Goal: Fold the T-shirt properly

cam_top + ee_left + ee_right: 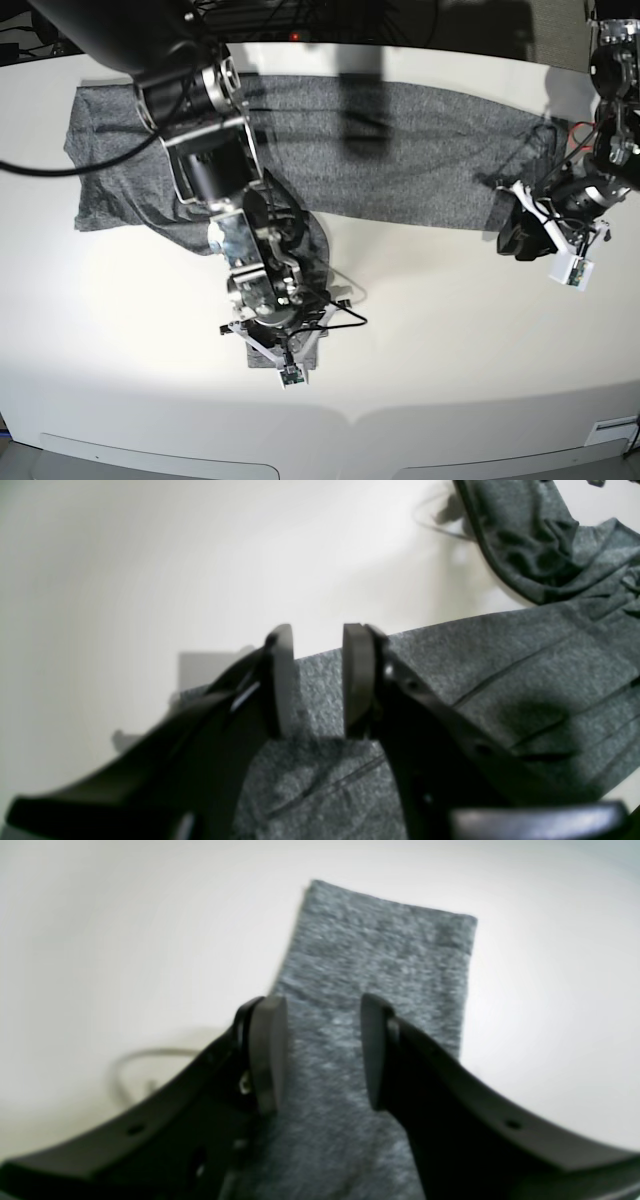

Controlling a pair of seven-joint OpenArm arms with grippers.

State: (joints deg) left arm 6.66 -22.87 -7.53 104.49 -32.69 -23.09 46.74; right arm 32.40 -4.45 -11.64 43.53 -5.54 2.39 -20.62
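White table (450, 330) bears the unprinted T-shirt (400, 150); both grippers' jaws parted, empty.

A white desk (450, 330) with a curved front edge fills the base view, brightly lit with a glare patch. Behind it lies darkness, perhaps cables (300, 15).

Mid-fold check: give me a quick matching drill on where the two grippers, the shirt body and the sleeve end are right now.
Column 1:
1. left gripper
2. right gripper
3. T-shirt body
4. sleeve end

Column 2:
a. spread along the table's far side
b. open over the sleeve
c. open over a straight fabric edge
d. flat on the white table, ahead of the fingers

Pairs: 1-c, 2-b, 3-a, 4-d
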